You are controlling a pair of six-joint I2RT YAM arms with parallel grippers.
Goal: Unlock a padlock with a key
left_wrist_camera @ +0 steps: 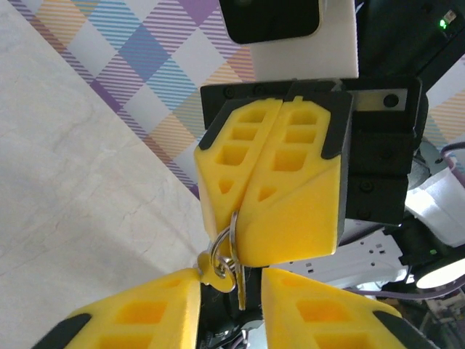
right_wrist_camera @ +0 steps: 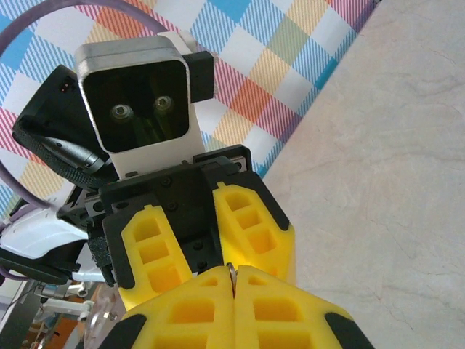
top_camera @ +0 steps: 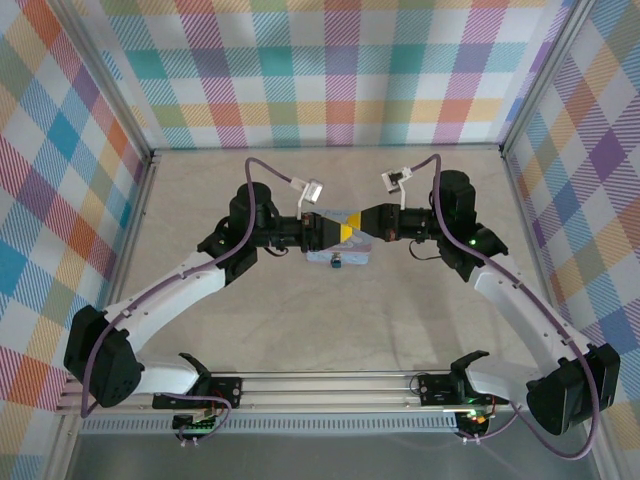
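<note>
— Yellow fingers meet tip to tip over the middle of the table (top_camera: 300,330). Which end effector has the key?
— The right end effector (left_wrist_camera: 234,229). Its 2 fingers are pressed together with no gap, and the metal key ring (left_wrist_camera: 220,252) is pinched in the seam between them. The key (left_wrist_camera: 239,289) hangs down from that ring.
— And the left end effector (left_wrist_camera: 231,280)?
— Partly open. In its own wrist view its 2 fingers sit at the bottom edge with a clear gap between them, and the key dangles into that gap. I cannot tell whether either finger touches it, but nothing is clamped there. The right wrist view agrees: the left fingers stand apart, facing the closed right pair.
— Where is the padlock?
— In the overhead view the padlock (top_camera: 338,263) is a tiny dark block with a bluish spot. It sits at the pale blue tin (top_camera: 322,258), on it or against it, I cannot tell which. The tin lies on the table beneath the 2 meeting end effectors, the padlock just on their arm-base side, below them in that view. It is too small to tell whether the shackle is open.
— And around it?
— A pale, stone-patterned table, with pastel checked cloth on 3 walls.
</note>
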